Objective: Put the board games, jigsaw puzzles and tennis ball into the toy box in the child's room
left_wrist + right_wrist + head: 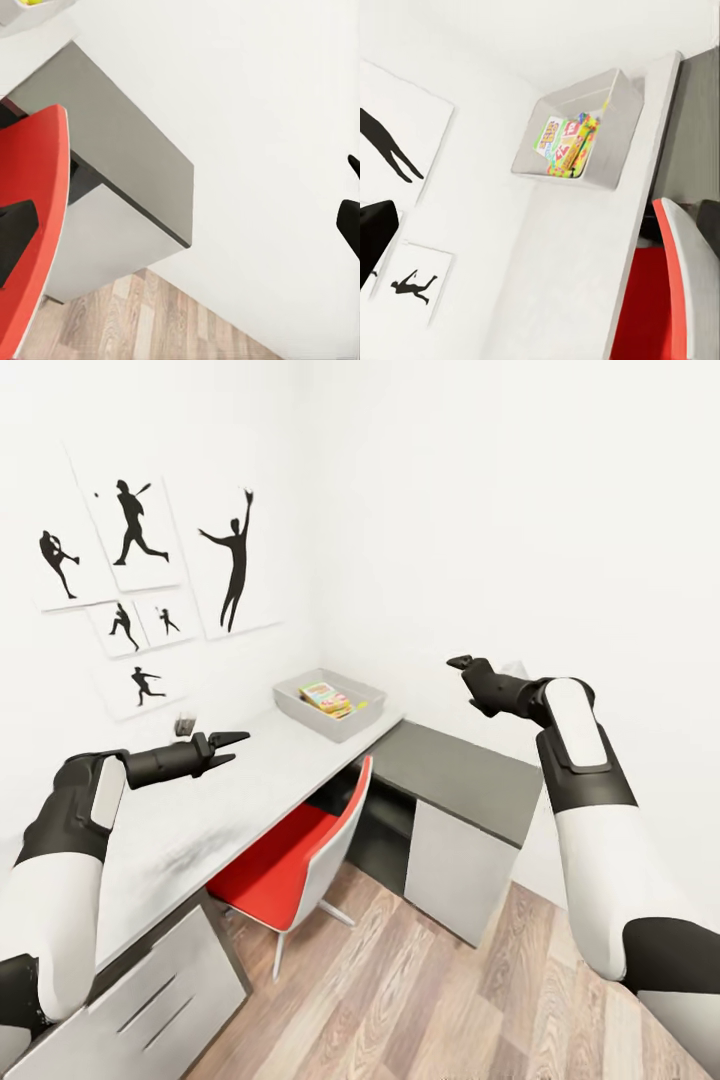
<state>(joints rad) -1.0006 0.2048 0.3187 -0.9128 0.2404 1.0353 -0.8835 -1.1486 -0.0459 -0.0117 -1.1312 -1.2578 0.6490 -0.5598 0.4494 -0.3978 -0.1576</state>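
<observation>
Wood-plank floor [450, 980] is lying nearest, a red chair [290, 860] standing tucked under the table [200, 820]. The left gripper [228, 748] is hovering over the pale top, jaws wide open and empty; the right gripper [464, 664] is hanging above the dark top, its opening impossible to tell. In the far corner, the toy box [300, 712] is sitting holding board games [324, 696] beneath white walls [500, 510] with silhouette posters [150, 560].

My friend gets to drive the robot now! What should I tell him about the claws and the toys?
Left claw: open, empty, over the pale desk.
Right claw: empty as far as I can tell; whether it is open is unclear. It is raised over the dark desk.
Toy box: on the pale desk in the corner, holding a bright board game and puzzle pieces.
Left: I cannot count what's inside; check the box, then look for missing toys.
</observation>
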